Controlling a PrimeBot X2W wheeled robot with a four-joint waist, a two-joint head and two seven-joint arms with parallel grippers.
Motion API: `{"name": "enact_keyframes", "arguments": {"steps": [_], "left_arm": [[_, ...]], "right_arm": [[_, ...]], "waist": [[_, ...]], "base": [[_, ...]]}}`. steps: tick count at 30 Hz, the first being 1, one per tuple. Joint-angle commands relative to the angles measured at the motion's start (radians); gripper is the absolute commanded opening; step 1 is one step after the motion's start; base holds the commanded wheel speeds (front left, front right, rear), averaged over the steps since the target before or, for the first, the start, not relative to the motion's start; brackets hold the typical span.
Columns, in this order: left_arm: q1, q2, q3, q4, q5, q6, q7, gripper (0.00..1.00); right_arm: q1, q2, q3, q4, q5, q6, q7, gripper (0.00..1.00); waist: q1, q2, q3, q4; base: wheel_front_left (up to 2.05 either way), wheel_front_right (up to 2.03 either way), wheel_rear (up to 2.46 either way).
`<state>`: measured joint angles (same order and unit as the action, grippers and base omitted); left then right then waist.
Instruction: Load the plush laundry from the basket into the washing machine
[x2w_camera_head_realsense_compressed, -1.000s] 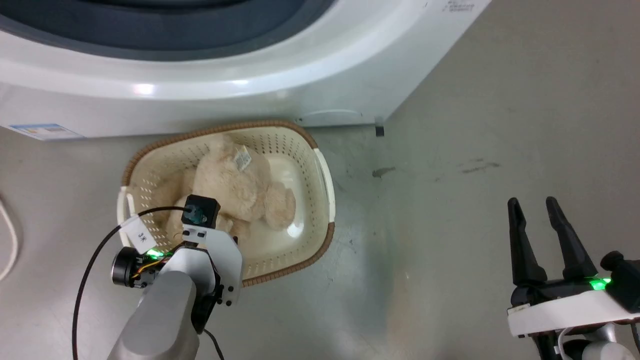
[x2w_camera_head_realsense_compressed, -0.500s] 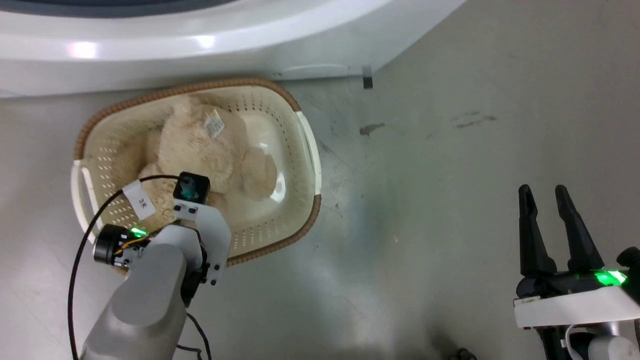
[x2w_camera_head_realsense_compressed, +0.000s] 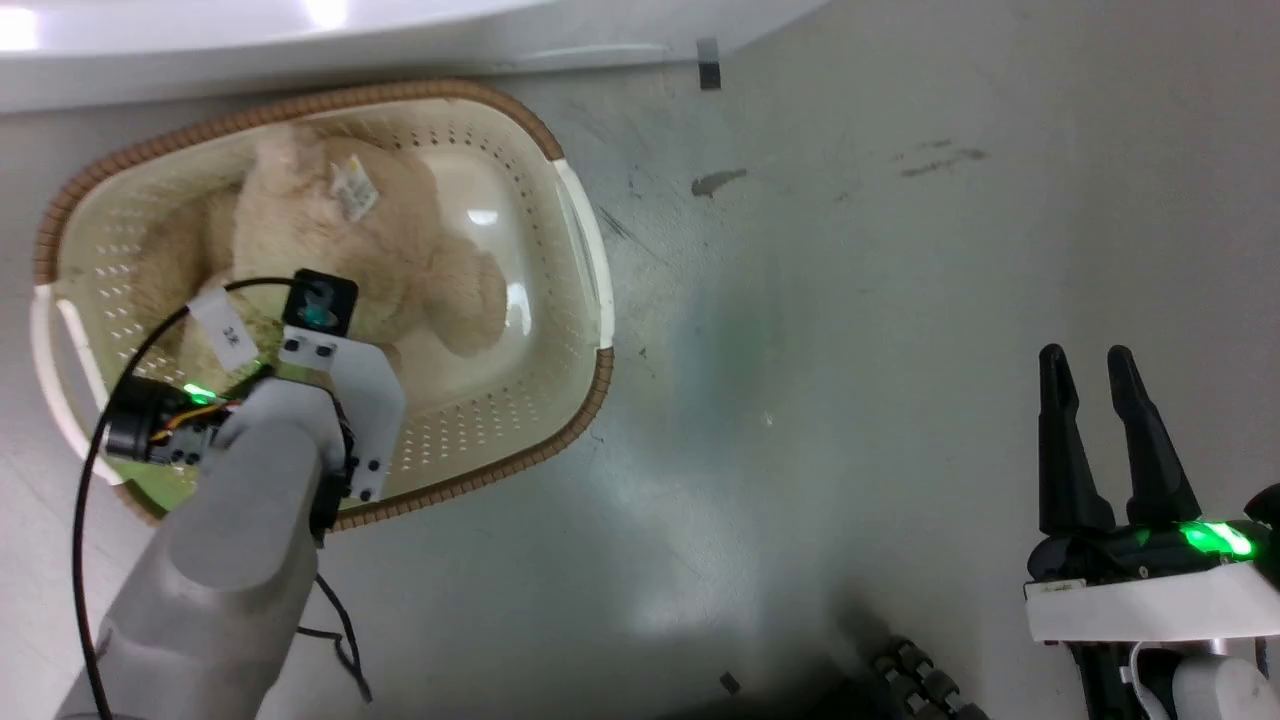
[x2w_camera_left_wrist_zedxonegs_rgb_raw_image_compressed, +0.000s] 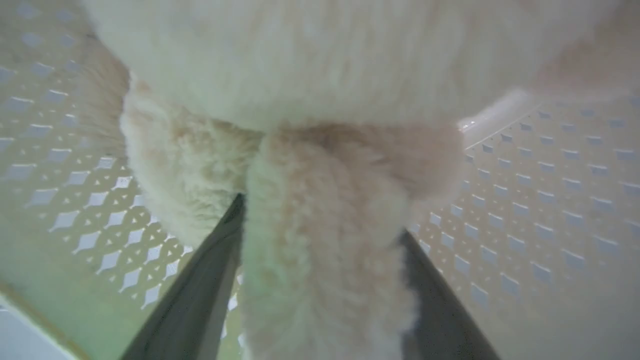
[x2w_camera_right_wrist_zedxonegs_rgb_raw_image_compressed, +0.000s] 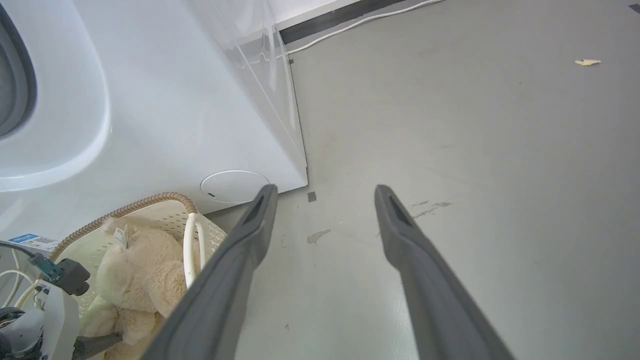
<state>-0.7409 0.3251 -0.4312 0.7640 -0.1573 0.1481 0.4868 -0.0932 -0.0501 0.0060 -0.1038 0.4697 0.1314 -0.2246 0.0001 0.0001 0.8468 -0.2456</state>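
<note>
The cream plush laundry (x2w_camera_head_realsense_compressed: 400, 240) lies in the basket (x2w_camera_head_realsense_compressed: 590, 390), which stands on the floor against the white washing machine (x2w_camera_head_realsense_compressed: 300, 40). My left wrist (x2w_camera_head_realsense_compressed: 330, 370) reaches down into the basket and hides its own fingers. In the left wrist view my left gripper (x2w_camera_left_wrist_zedxonegs_rgb_raw_image_compressed: 320, 215) stands open, one dark finger on each side of a fluffy lobe of the plush laundry (x2w_camera_left_wrist_zedxonegs_rgb_raw_image_compressed: 320, 60), with the perforated basket (x2w_camera_left_wrist_zedxonegs_rgb_raw_image_compressed: 550, 200) wall behind. My right gripper (x2w_camera_head_realsense_compressed: 1085, 355) is open and holds nothing, over bare floor at the lower right, well apart from the basket.
The right wrist view shows the right gripper (x2w_camera_right_wrist_zedxonegs_rgb_raw_image_compressed: 325, 190), the washing machine (x2w_camera_right_wrist_zedxonegs_rgb_raw_image_compressed: 150, 125) front, the basket (x2w_camera_right_wrist_zedxonegs_rgb_raw_image_compressed: 150, 200) and the plush laundry (x2w_camera_right_wrist_zedxonegs_rgb_raw_image_compressed: 145, 270) at lower left. A white cable (x2w_camera_right_wrist_zedxonegs_rgb_raw_image_compressed: 360, 22) runs along the far wall. Dark stains (x2w_camera_head_realsense_compressed: 715, 182) mark the grey floor.
The head camera has moved, so the basket and washing machine sit higher and further left in the picture. My left arm stays down in the basket. Both grippers remain open.
</note>
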Motion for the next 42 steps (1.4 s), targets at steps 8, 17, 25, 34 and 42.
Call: {"name": "enact_keyframes", "arguments": {"steps": [8, 17, 25, 34, 42], "left_arm": [[-0.072, 0.021, -0.033, 0.038, -0.045, -0.009, 0.0, 0.0], [-0.059, -0.007, -0.038, 0.09, -0.121, -0.041, -0.071, 0.0], [0.013, -0.091, -0.036, 0.112, -0.181, -0.079, -0.178, 0.0], [0.118, -0.181, -0.033, 0.105, -0.247, -0.124, -0.293, 0.0], [0.234, -0.218, -0.016, 0.031, -0.302, -0.136, -0.391, 0.0]], "right_arm": [[-0.034, 0.0, 0.003, -0.001, 0.047, -0.001, -0.025, 1.0], [-0.068, 0.0, 0.017, 0.038, 0.074, -0.001, -0.037, 1.0], [-0.06, 0.0, 0.015, 0.108, 0.05, -0.001, -0.037, 1.0], [-0.022, 0.0, -0.004, 0.178, 0.026, -0.001, -0.037, 1.0], [0.036, 0.0, -0.019, 0.226, 0.021, -0.001, -0.037, 1.0]], "waist": [[-0.0001, -0.0001, 0.059, -0.01], [-0.0001, -0.0001, -0.017, 0.007], [-0.0001, -0.0001, -0.211, 0.071], [-0.0001, -0.0001, -0.428, 0.154], [-0.0001, -0.0001, -0.587, 0.214]], "base": [[0.0, 0.0, 0.0], [0.0, 0.0, 0.0], [0.0, 0.0, 0.0], [0.0, 0.0, 0.0], [0.0, 0.0, 0.0]]}}
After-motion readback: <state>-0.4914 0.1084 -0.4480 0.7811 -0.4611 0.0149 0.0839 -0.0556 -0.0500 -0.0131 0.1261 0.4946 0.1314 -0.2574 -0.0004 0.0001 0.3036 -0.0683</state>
